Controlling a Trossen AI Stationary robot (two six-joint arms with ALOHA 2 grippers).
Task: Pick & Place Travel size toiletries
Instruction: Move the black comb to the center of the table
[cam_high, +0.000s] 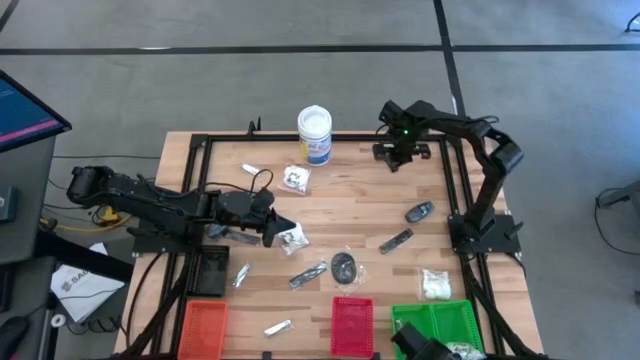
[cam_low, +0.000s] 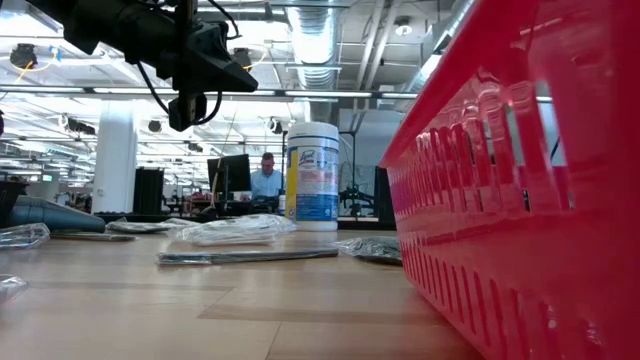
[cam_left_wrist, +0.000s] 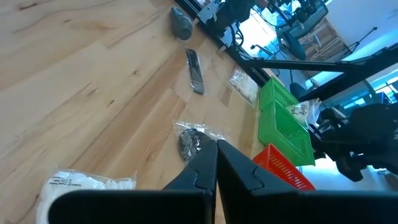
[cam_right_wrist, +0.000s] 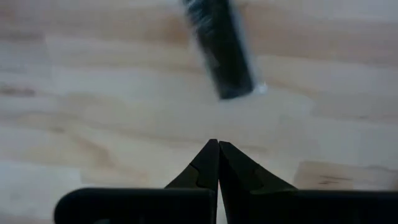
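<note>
You're working on a pale wooden table (cam_high: 360, 200) with visible grain and a smooth matt finish. The trays, such as the red tray (cam_low: 520, 200), are glossy perforated plastic. The packets (cam_low: 235, 230) are clear crinkly film (shiny where light catches), and the gripper fingers (cam_right_wrist: 205, 168) look matt black.

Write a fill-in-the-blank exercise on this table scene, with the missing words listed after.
1. The three trays at the table's near edge are orange, red and ____.
2. The white tub has a ____ label.
3. The left gripper has its fingers ____.
4. The right gripper hangs over a ____ packaged item.

Missing words: green; blue; shut; dark
</note>
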